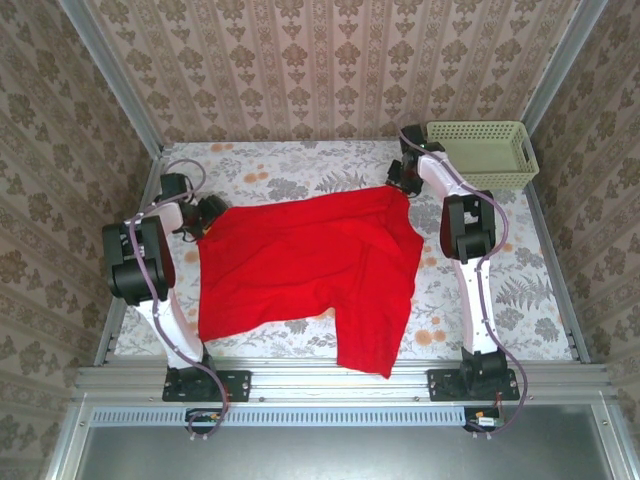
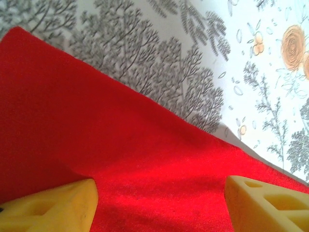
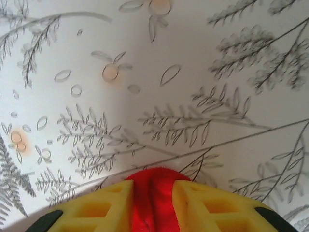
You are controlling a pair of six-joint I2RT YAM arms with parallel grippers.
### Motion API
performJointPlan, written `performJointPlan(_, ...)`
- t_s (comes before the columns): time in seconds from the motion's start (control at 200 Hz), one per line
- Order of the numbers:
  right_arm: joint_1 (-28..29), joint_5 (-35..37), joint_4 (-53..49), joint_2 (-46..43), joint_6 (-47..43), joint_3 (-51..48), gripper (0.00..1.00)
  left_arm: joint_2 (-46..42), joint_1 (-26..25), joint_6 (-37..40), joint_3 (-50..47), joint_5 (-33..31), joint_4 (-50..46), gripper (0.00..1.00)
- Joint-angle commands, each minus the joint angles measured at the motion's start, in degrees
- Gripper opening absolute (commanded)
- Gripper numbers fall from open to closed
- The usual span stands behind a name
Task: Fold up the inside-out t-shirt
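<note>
Nearest runs the metal rail (image 1: 340,378) at the table's near edge. Just beyond it the inside-out t-shirt (image 1: 300,265) lies spread on the floral tablecloth (image 1: 530,300) between the two arms. One lobe of it reaches down almost to the rail on the right. Its right half is doubled over itself along a diagonal crease. What lies under that flap is hidden, and sleeves and collar cannot be picked out with certainty.

At the shirt's far left corner the left gripper (image 1: 207,214) sits low. In the left wrist view its yellow fingers (image 2: 67,205) stand well apart, with red cloth lying flat beneath and between them, ungripped. The bottom edge of that picture cuts the fingers off.

At the far right corner the right gripper (image 1: 402,178) is part open around the t-shirt's edge. The right wrist view shows a small bunch of red cloth lying loose between its two parted yellow pads (image 3: 193,208), and the rest of the garment is hidden behind them.

Farthest, in the table's far right corner, stands the pale green basket (image 1: 480,160) of lattice plastic. It is just beside the right arm's wrist and apart from the shirt. From this angle its inside is hard to make out, and I cannot tell what it holds.
</note>
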Motion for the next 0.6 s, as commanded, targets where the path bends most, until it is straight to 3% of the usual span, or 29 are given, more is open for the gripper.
performJointPlan(0.0, -0.45, 1.17, -4.84, 5.55, 1.12, 4.82, 0.29, 4.38, -0.25, -0.66, 2.51, 0.29, -0.04, 0.74)
performJointPlan(0.21, -1.24, 1.11, -8.84, 7.03, -4.07, 19.18, 0.34, 7.58, -1.65, 1.97, 13.04, -0.82, -7.68, 0.77)
performJointPlan(0.32, -0.86, 2.97, -12.35, 1.98, -8.79, 19.21, 0.42, 1.79, -2.25, 1.49, 14.57, -14.01, -20.35, 0.82)
performJointPlan(0.38, 0.06, 5.31, -12.45, -4.01, -11.0, 12.86, 0.47, -5.63, -1.23, -0.4, 8.01, -16.33, -18.43, 0.86)
performJointPlan(0.44, 1.29, 6.59, -8.1, -12.46, -12.28, -0.15, 0.51, -13.24, -0.85, -1.58, 1.1, -18.65, -16.82, 0.89)
performJointPlan(0.595, 4.11, 3.08, 4.84, -33.0, -10.73, -31.25, 0.55, -26.38, -1.81, -1.71, -9.93, -21.68, -21.21, 0.92)
